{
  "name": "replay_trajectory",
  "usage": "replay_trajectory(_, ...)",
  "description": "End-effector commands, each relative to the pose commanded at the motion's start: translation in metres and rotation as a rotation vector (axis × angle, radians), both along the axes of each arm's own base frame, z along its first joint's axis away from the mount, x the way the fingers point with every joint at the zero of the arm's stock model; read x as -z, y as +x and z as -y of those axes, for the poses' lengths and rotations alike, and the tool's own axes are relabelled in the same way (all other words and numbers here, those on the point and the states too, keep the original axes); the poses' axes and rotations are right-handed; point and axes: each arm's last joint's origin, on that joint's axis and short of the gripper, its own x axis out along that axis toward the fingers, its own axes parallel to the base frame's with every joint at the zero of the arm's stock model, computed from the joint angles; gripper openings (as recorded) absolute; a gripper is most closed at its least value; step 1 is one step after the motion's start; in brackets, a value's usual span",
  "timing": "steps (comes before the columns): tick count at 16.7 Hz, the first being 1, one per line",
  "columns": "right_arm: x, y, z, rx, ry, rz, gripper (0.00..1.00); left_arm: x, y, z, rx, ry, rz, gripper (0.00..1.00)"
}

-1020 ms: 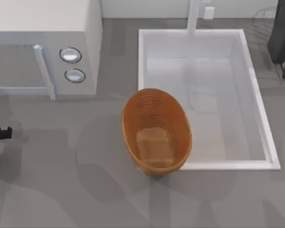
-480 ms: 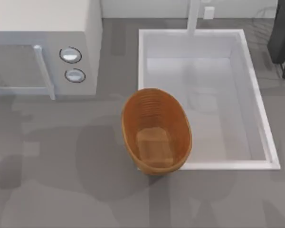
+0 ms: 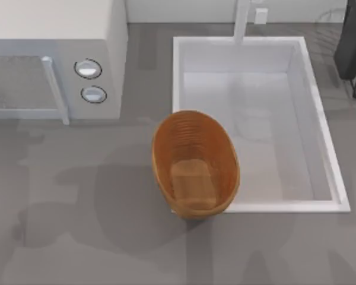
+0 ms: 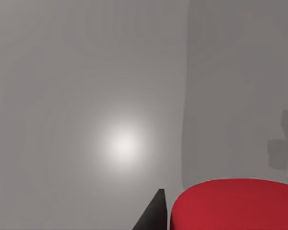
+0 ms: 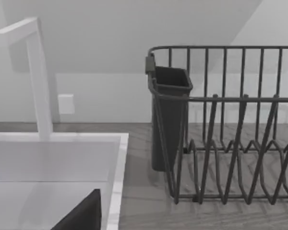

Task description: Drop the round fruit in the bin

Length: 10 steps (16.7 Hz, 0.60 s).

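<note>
- In my left wrist view the round fruit [image 4: 235, 205] sits right against my left end effector [image 4: 201, 215], with one dark fingertip [image 4: 152, 215] showing just beside it over bare grey counter [image 4: 86, 96]. It looks carried there, but I cannot tell how far the fingers are closed, so I won't claim a firm grip.
- The bin [image 3: 195, 163] stands near the middle of the counter, its right side overlapping the front left corner of the white sink [image 3: 320, 119]. Its open mouth faces up, which suits a drop from above.
- A microwave [image 3: 53, 59] sits at the back left, well clear of the bin.
- My right arm is parked at the back right; its wrist view looks at the dish rack [image 5: 230, 124], the faucet [image 5: 38, 76] and the sink edge. I cannot tell its end effector's opening.
- Judging from this, the fruit is not yet over the bin; the next move calls for carrying it rightward above the rim before letting go.
</note>
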Motion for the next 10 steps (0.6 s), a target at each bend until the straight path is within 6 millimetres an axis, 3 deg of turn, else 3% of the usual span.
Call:
replay_trajectory(3,0.0,0.0,0.0,0.0,0.0,0.0,1.0,-0.002,0.001,0.003,0.026,-0.003,0.0,0.0)
replay_trajectory(5,0.0,0.0,0.0,0.0,0.0,0.0,1.0,-0.015,0.004,0.02,0.136,-0.016,0.007,0.0)
replay_trajectory(7,0.0,0.0,0.0,0.0,0.0,0.0,1.0,-0.032,0.008,0.05,0.325,-0.032,0.014,0.0)
replay_trajectory(10,0.0,0.0,0.0,0.0,0.0,0.0,1.0,-0.052,0.013,0.116,0.708,-0.058,0.004,0.0)
